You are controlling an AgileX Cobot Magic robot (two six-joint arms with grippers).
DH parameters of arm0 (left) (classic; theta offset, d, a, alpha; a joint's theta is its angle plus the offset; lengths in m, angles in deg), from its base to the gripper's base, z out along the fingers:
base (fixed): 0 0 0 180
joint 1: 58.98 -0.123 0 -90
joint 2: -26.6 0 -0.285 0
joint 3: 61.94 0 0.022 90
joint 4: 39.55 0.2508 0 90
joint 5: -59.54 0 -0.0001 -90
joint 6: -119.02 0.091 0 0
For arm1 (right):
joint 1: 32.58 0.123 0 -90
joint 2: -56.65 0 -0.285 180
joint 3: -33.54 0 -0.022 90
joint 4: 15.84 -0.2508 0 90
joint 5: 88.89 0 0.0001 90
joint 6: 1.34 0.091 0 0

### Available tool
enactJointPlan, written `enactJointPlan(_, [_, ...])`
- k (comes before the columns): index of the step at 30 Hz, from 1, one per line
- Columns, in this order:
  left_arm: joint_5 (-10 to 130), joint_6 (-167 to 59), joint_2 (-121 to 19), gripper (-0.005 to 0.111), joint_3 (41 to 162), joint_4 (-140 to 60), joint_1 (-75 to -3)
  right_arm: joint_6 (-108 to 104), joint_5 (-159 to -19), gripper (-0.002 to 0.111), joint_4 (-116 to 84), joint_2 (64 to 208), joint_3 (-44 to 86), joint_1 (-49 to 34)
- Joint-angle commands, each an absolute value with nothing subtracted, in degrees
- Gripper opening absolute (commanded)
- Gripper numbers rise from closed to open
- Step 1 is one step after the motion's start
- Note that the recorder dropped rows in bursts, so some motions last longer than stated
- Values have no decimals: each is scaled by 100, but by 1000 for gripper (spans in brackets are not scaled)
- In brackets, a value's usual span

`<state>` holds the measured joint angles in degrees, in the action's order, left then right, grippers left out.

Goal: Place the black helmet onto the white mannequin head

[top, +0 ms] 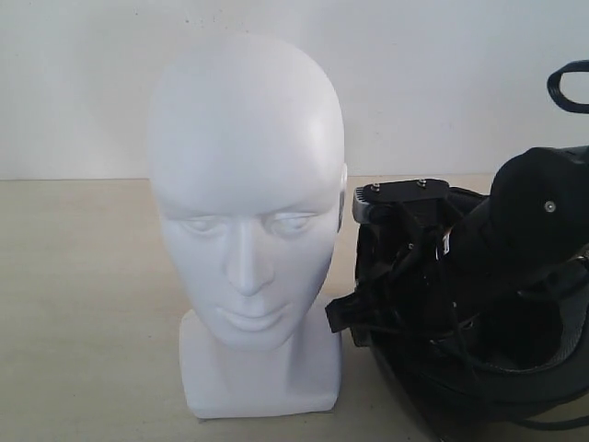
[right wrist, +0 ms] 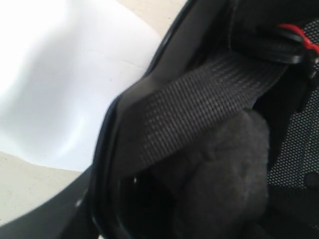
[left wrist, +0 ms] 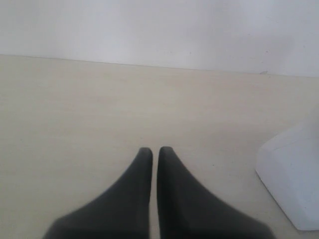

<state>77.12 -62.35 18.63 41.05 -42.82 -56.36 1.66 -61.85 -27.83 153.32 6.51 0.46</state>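
Observation:
The white mannequin head point(top: 244, 184) stands upright on its blocky base, facing the exterior camera. Close on its right lies the black helmet point(top: 396, 387), its opening turned up and toward that camera. My right arm point(top: 529, 221) reaches down into the opening; one finger shows outside the rim, against the white base. The right wrist view is filled by the helmet's rim point(right wrist: 107, 149), a woven chin strap point(right wrist: 199, 99), dark padding point(right wrist: 224, 164) and the red buckle tab point(right wrist: 294, 32), with the white head point(right wrist: 60, 89) just beyond. My left gripper point(left wrist: 155, 149) is shut and holds nothing, well above the table.
The pale wooden table point(left wrist: 75, 109) runs back to a plain white wall point(top: 442, 83). The mannequin's base corner point(left wrist: 294, 174) sits a short way from my left fingertips. A black cable loop point(top: 571, 83) shows at the exterior view's right edge.

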Motion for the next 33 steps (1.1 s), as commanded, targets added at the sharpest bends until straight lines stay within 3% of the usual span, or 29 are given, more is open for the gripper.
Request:
enactJointPlan(1, [7715, -6206, 1881, 4, 4084, -4275, -5651, 158, -6290, 53, -2724, 15322, 636, 56])
enactJointPlan(3, [7715, -6206, 1881, 4, 4084, -4275, -5651, 158, -6290, 53, -2724, 15360, 636, 56])
enactJointPlan(6, [7715, -6206, 1881, 4, 4084, -4275, -5651, 158, -6290, 66, -2715, 15551, 636, 56])
enactJointPlan(8, [7715, -6206, 1881, 4, 4084, -4275, -5651, 194, -6306, 68, -2715, 15675, 636, 56])
enactJointPlan(17, [7715, -6206, 1881, 4, 4084, -4275, -5651, 328, -6478, 32, -2715, 15757, 636, 56])
enactJointPlan(21, [7715, -6206, 1881, 4, 4084, -4275, -5651, 317, -6383, 1, -2725, 15757, 636, 56])
enactJointPlan(33, [7715, -6206, 1881, 4, 4084, -4275, -5651, 464, -6232, 0, -2794, 15511, 636, -39])
